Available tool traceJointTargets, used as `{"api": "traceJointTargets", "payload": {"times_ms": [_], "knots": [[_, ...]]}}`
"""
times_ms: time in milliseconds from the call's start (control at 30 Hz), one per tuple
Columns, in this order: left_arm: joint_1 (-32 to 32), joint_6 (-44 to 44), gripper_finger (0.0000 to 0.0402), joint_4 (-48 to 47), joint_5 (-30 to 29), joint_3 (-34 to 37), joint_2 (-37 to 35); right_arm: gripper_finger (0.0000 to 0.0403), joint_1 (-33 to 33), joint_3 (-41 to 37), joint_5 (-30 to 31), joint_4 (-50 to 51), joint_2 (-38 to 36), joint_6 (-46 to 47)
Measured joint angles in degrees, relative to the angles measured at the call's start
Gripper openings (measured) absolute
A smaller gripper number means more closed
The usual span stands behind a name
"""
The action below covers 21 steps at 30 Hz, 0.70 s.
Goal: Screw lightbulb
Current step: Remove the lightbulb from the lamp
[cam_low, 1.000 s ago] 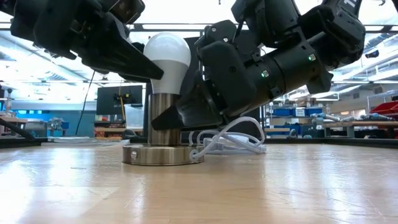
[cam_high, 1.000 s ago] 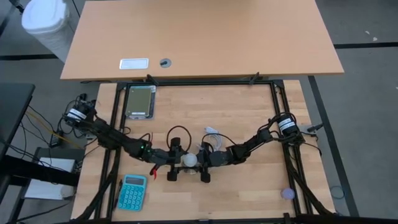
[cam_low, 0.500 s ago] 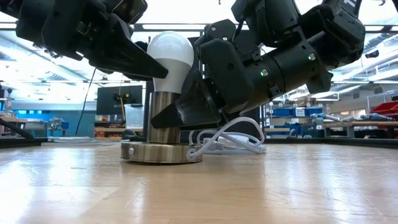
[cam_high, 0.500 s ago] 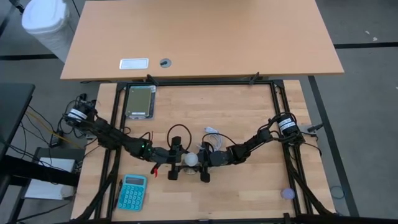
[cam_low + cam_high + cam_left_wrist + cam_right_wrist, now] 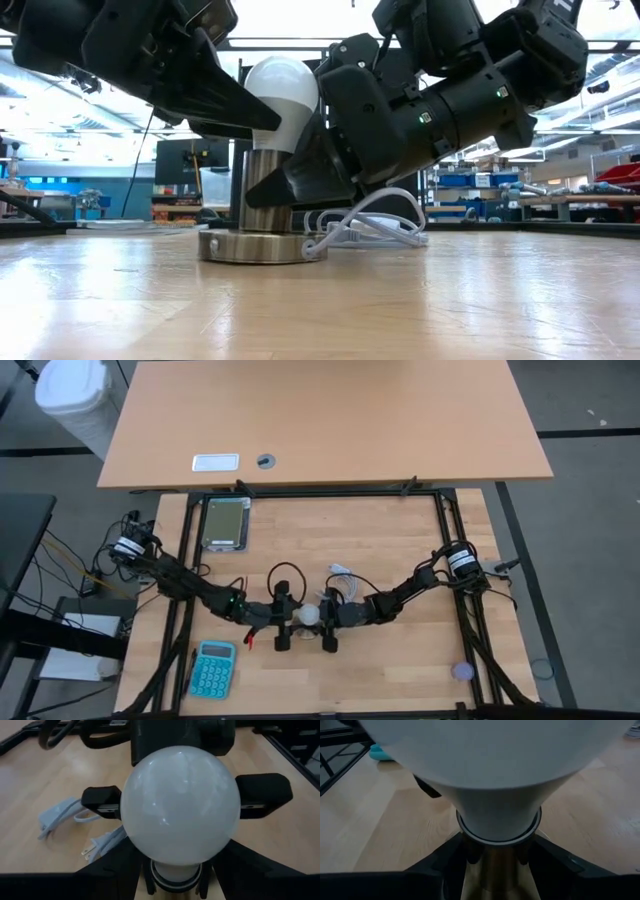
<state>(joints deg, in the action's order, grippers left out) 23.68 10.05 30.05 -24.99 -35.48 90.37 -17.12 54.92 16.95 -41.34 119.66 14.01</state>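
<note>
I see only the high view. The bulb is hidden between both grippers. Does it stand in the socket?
Observer: Yes. In the low view the bulb stands tilted to the right on the socket.
Operator: What holds the socket?
Observer: The right gripper is shut on its metal stem.
Operator: And the left one?
Observer: The left gripper is at the bulb's neck; I cannot tell if it grips.
</note>
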Motion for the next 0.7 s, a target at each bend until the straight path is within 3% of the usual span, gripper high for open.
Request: {"api": "traceJointTargets", "payload": {"times_ms": [400,700], "knots": [[2.5,6.9,0.0223,-0.1,-8.7,0.0,0.3,0.0187,0.3,0.1,1.2,-0.1,0.0,0.8],[5.4,10.2,0.0222,3.3,-18.5,-2.7,6.4,0.0187,0.4,0.0,1.2,0.5,0.0,0.3]]}}
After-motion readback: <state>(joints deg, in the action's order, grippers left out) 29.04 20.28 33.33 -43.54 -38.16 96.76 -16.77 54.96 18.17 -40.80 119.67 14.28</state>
